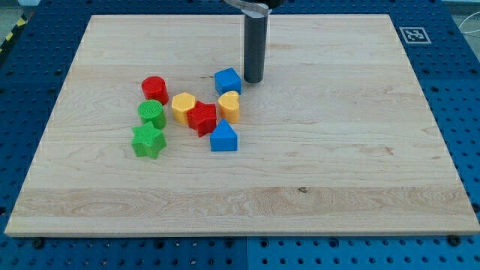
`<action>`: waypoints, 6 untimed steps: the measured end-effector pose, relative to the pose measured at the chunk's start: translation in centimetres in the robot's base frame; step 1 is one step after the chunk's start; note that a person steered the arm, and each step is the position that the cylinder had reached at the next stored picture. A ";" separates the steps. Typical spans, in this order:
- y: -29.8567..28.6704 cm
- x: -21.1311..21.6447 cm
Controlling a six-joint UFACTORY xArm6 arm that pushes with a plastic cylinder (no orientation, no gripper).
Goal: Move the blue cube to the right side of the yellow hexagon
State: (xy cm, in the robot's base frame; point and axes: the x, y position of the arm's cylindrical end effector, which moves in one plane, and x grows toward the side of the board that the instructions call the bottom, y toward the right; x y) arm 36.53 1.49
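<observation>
The blue cube (227,80) sits on the wooden board (337,150), up and to the right of the yellow hexagon (183,107). A red star-like block (202,118) lies against the hexagon's right side. My tip (253,79) stands just to the right of the blue cube, very close to it; I cannot tell if they touch.
A yellow heart-like block (229,106) sits below the cube. A blue house-shaped block (223,136) lies below that. A red cylinder (154,89), a green cylinder (151,114) and a green star (148,140) are at the left. A marker tag (413,34) is at the top right corner.
</observation>
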 end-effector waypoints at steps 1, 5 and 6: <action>-1.1 0.1; -4.2 5.0; -4.2 3.7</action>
State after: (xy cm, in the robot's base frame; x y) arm 40.22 -2.69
